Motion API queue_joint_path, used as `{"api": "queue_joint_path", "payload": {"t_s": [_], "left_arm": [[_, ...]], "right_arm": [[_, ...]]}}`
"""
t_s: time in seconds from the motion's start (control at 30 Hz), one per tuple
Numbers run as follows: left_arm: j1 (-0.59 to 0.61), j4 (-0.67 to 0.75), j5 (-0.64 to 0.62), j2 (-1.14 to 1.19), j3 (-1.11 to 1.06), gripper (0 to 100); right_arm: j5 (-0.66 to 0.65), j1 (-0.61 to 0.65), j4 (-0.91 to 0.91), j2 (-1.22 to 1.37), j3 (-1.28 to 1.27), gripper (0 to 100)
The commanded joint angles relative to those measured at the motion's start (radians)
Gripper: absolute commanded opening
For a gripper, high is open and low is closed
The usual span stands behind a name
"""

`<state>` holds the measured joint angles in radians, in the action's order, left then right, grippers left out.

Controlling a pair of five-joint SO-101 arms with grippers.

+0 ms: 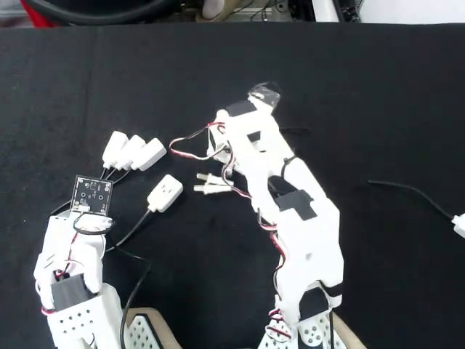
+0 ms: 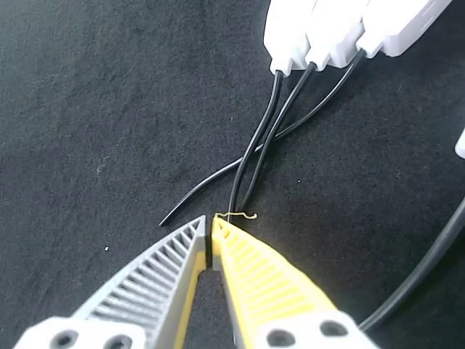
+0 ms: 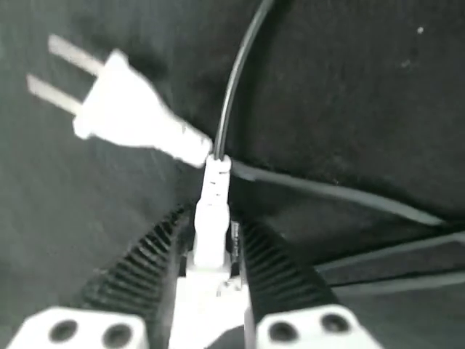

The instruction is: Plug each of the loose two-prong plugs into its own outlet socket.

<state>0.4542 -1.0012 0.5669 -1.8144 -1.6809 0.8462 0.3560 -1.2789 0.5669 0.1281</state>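
Plug clamped in right fingers | left fingers closed, tips at cables

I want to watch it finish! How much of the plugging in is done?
Nothing looks plugged in yet: the single outlet socket shows empty slots. In hand: the right gripper grips one white plug. Left: seating it, then the loose two-prong plug beside it.

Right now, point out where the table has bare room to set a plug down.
Bare: the broad table stretch from the right arm to the far-right corner, beyond the stray cord; also the far-left corner past the three sockets. Crowded: the gap between the single socket and the loose plugs.
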Motion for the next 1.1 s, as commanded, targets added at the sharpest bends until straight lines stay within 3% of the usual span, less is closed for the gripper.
{"api": "queue_joint_path", "payload": {"t_s": [0.0,0.4,0.63,0.9,1.07], "left_arm": [[0.002,0.018,0.002,-0.002,-0.018,3],[0.001,0.018,0.002,-0.002,-0.018,3],[-0.001,0.018,0.002,-0.002,-0.018,3],[0.001,0.018,0.002,-0.002,-0.018,3],[0.001,0.018,0.002,-0.002,-0.018,3]], "right_arm": [[-0.195,-0.002,-0.12,-0.104,0.065,1.1],[-0.611,0.008,-0.123,-0.364,0.065,1.1],[-0.891,0.15,-0.365,-0.409,-0.019,1.1],[-1.125,0.233,-0.433,-0.409,-0.312,1.1],[-1.189,0.236,-0.359,-0.401,-0.484,1.1]]}}
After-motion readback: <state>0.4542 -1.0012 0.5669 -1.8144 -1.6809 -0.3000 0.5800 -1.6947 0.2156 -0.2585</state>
